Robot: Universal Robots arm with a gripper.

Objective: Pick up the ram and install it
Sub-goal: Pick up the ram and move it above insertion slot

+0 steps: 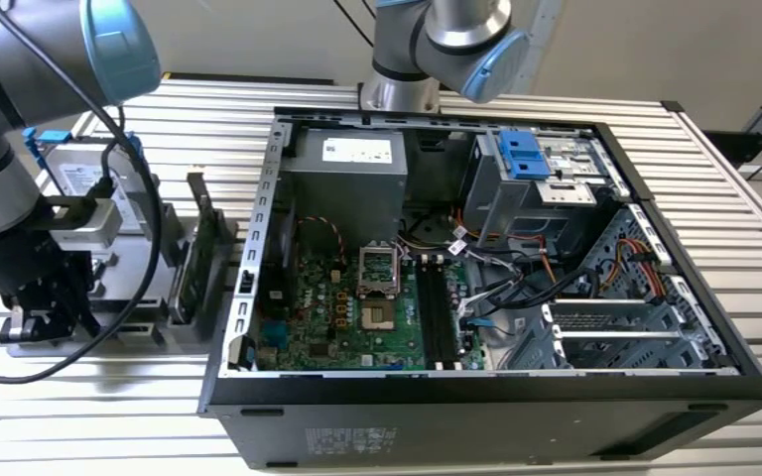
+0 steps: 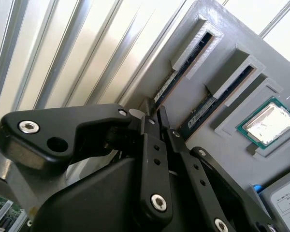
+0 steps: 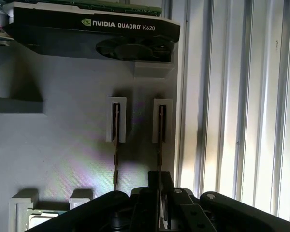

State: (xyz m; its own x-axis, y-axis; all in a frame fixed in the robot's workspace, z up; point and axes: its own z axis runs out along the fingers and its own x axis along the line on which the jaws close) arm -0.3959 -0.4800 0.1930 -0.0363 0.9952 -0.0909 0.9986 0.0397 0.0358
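Two thin dark ram sticks stand on edge in slots of a grey holder. My gripper sits over the end of the ram nearest the holder's edge. Its black fingers are pressed close on either side of the stick, which still sits in its slot. In the second wrist view the same ram runs up to the gripper. The other stick lies one slot over and is untouched. In the exterior view the gripper hangs over the holder, left of the open computer case. The motherboard's black slots show inside it.
A graphics card stands on edge at one end of the holder. A processor chip and a silver hard drive rest beyond the ram slots. The computer case lies on a ribbed metal table, with cables and a drive cage inside.
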